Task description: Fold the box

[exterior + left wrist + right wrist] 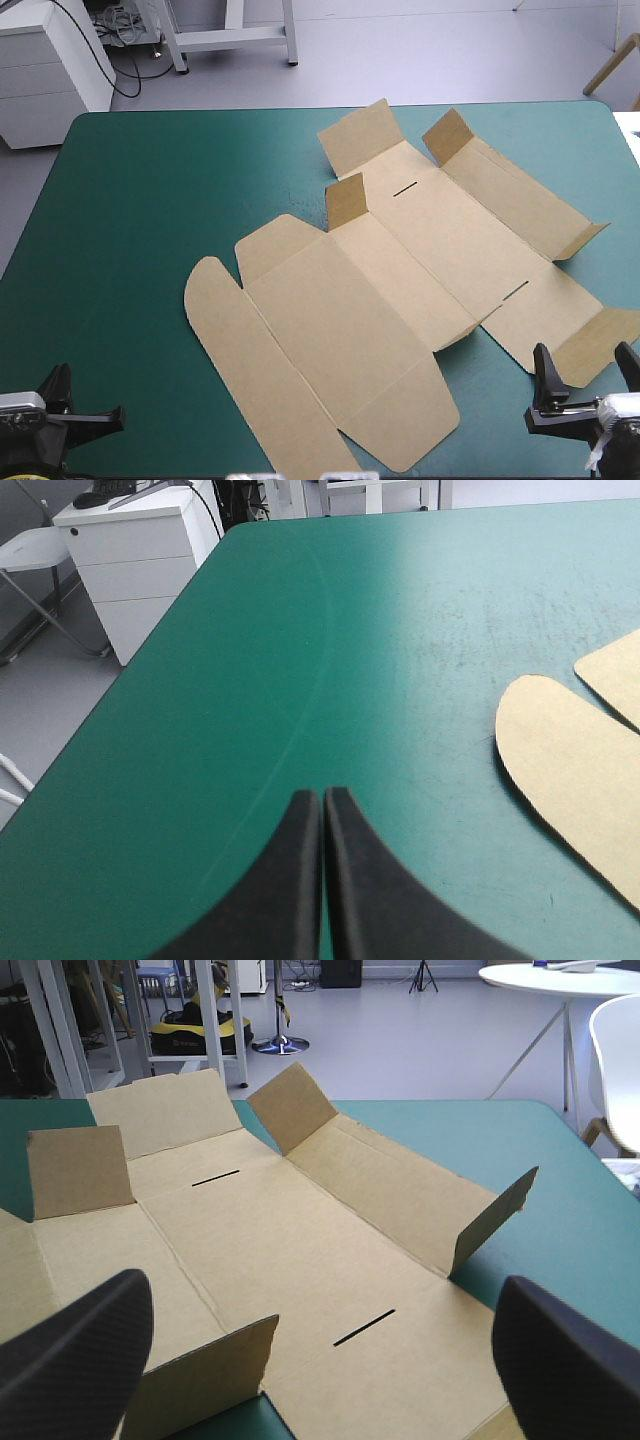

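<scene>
The box [400, 270] runs off the high view's bottom edge, its long lid panel cut short. The left wrist view catches only its rounded flap [575, 770] and one corner beside it. In the right wrist view the black fingers [75, 1350] of the right gripper [320, 1295] hide parts of the box's near side.

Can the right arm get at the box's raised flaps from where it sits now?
Probably yes. The right gripper is open and faces the box, and the nearest raised flap stands just ahead of it with nothing in between.
</scene>
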`<state>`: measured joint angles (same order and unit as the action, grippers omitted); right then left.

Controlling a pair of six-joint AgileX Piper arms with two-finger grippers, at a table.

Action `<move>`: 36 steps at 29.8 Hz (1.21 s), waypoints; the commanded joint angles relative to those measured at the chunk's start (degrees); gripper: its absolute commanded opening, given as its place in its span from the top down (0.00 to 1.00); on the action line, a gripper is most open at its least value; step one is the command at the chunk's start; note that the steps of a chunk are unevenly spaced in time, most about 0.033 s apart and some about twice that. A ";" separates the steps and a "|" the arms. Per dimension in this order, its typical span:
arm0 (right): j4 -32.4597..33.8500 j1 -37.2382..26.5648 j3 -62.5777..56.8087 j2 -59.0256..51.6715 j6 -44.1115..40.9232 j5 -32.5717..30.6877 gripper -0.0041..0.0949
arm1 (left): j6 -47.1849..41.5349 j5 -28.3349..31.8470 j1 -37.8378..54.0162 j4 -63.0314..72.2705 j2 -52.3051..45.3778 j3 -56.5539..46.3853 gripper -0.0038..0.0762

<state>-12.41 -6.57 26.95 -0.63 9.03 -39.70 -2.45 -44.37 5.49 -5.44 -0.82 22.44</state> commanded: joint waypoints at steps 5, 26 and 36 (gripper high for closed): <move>-1.86 0.08 7.15 12.06 -13.42 -2.30 0.10 | -0.30 4.58 -0.33 -0.17 -1.03 1.20 0.96; -23.61 0.08 11.67 51.27 -30.48 -3.41 0.10 | -0.30 4.58 -0.33 -0.17 -1.03 1.20 0.96; -23.09 0.08 12.01 62.58 -37.34 -6.92 0.29 | -0.30 4.58 -0.33 -0.17 -1.03 1.20 0.96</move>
<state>-34.92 -6.57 36.91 60.72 -29.24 -46.52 -2.43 -44.37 5.49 -5.44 -0.82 22.44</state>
